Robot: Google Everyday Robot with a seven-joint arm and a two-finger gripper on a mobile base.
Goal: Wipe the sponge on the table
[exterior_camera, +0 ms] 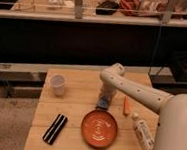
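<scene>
The small blue-grey sponge lies flat on the pale plank table, just above the orange plate. My white arm reaches in from the right and bends down over the sponge. The gripper points straight down and holds the sponge between its fingers, with the wrist hiding most of it.
A white cup stands at the table's back left. A black striped block lies at the front left. A slim orange stick and a white bottle lie to the right of the plate. A cluttered workbench runs behind.
</scene>
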